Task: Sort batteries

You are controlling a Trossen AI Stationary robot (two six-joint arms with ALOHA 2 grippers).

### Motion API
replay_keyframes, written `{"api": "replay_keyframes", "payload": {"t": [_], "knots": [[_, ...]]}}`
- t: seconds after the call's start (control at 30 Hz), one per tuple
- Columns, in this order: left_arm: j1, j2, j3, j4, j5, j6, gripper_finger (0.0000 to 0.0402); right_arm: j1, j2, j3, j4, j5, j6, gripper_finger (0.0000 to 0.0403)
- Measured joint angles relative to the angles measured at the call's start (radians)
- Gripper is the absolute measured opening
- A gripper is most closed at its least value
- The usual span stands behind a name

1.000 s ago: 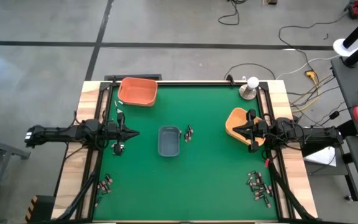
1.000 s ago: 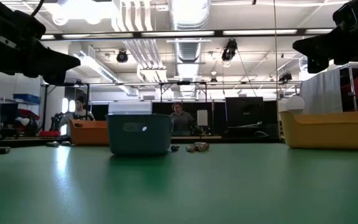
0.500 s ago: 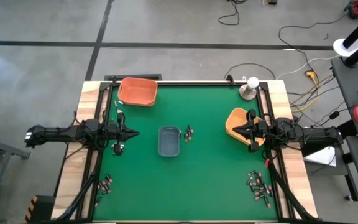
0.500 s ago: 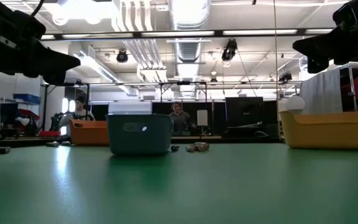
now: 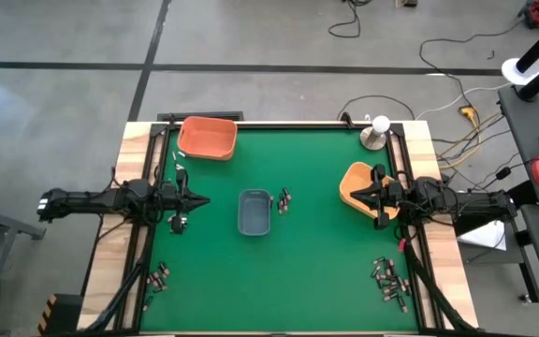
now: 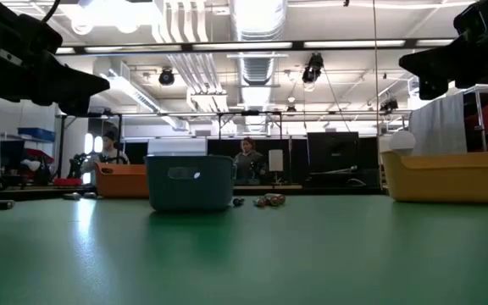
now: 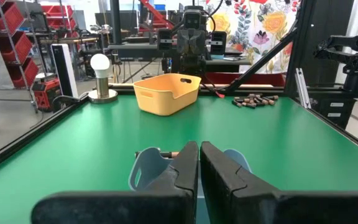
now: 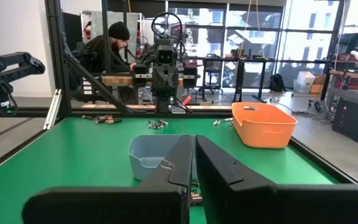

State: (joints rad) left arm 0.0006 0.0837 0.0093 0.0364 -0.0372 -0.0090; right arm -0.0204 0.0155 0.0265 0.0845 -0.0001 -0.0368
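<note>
With both grippers, left (image 5: pixel 200 198) and right (image 5: pixel 354 196), held mid-frame over the worktop (image 5: pixel 316 253), fingers pressed together and empty, the batteries (image 5: pixel 389 280) heaped at lower right are judged best approached from directly above, fingers spread first, one cell singled out.

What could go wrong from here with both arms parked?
1. The batteries lie close beside the blue-grey bin; a reach for them may nudge it.
2. The right gripper hangs over the yellow bin; descending could clip its rim.
3. The near-right batteries lie by the table edge and could roll off.
</note>
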Motion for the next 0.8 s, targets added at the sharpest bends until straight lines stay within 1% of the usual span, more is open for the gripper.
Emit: {"api": "replay_keyframes", "payload": {"t": [0.4,0.43,0.53,0.6,0.67,0.8], "knots": [[0.0,0.0,0.0,0.0,0.0,0.012,0.0,0.0,0.0,0.0,0.0,0.0,0.0,0.0013],[0.0,0.0,0.0,0.001,-0.003,0.06,0.0,0.0,0.0,0.0,0.0,0.0,0.0,0.0013],[0.001,0.0,0.0,0.031,-0.013,0.287,0.0,0.0,0.0,0.0,0.0,0.0,0.0,0.0013],[0.001,0.0,0.0,0.038,-0.017,0.384,0.0,0.0,0.0,0.0,0.0,0.0,0.0,0.0013],[0.001,0.0,0.0,0.045,-0.017,0.412,0.0,0.0,0.0,0.0,0.0,0.0,0.0,0.0013],[0.001,0.0,0.0,0.044,-0.017,0.382,0.0,0.0,0.0,0.0,0.0,0.0,0.0,0.0013]]}}
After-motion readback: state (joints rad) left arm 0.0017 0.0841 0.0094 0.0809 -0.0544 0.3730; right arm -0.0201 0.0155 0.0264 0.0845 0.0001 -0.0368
